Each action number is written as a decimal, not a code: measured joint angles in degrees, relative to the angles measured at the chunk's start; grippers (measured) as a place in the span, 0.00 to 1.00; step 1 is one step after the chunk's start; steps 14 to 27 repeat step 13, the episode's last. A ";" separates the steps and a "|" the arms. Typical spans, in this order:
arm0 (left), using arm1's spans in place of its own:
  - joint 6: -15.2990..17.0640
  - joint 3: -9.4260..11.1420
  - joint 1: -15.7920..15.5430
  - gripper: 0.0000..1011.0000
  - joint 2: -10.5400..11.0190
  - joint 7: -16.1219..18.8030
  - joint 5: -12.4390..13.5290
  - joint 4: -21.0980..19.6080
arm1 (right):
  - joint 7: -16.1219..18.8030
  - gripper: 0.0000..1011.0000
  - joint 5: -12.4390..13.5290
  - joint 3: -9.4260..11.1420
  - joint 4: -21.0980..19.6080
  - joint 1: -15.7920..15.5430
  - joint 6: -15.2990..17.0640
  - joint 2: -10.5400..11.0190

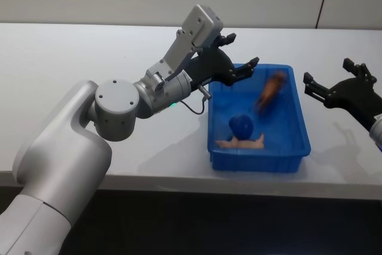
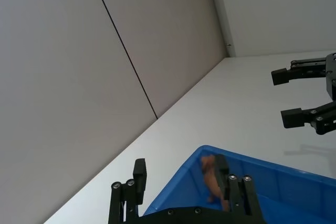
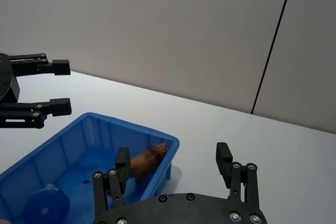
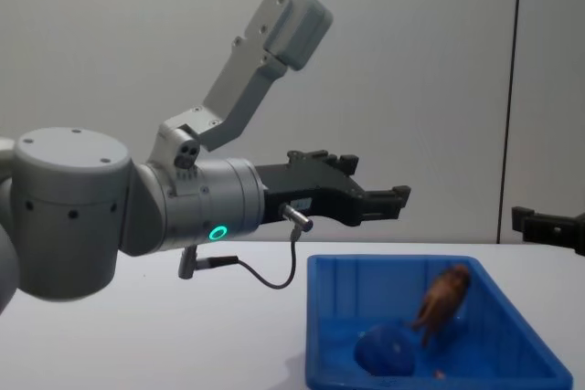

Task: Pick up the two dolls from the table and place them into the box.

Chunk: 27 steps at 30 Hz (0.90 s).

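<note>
The shallow rectangular bright-blue plastic box (image 1: 295,147) sits on the flat plain white table (image 1: 71,76), toward the near edge at about four o'clock from the table's middle in the head view. Above the box's far left corner, at roughly eleven o'clock from its centre, hovers the left gripper (image 1: 242,55), a black two-fingered claw on a white and grey arm; its jaws stand apart with nothing between them, one fingertip over the rim and the other outside it over the tabletop. The small brown plastic lion figurine (image 1: 271,91) shows within the box's outline at about one o'clock from the box's centre, blurred and tilted head-up; in the chest view it (image 4: 443,299) appears above the floor of the box, clear of the left gripper (image 4: 388,200), and whether it touches the bottom cannot be told. The small rounded dark-blue blob-like toy (image 1: 242,126) lies on the box floor at about eight o'clock from its centre, with a pale pinkish piece (image 1: 242,143) touching it on its near side. The right gripper (image 1: 334,85) hangs above the table beyond the box's right wall, at about three o'clock from it, jaws apart and empty.
</note>
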 joint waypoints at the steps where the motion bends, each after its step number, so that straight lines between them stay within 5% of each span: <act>1: -0.28 0.00 0.10 0.82 0.05 -0.01 -0.27 -0.02 | 0.00 0.99 0.00 0.00 0.00 0.00 0.00 0.00; 8: -2.08 -0.32 1.47 0.99 1.02 0.64 -1.53 -1.57 | 0.00 0.99 0.00 0.00 0.00 0.00 0.00 0.00; 27: -2.93 -0.59 2.31 0.99 1.69 1.25 -2.18 -2.66 | 0.00 0.99 0.00 0.00 0.00 0.00 0.00 0.00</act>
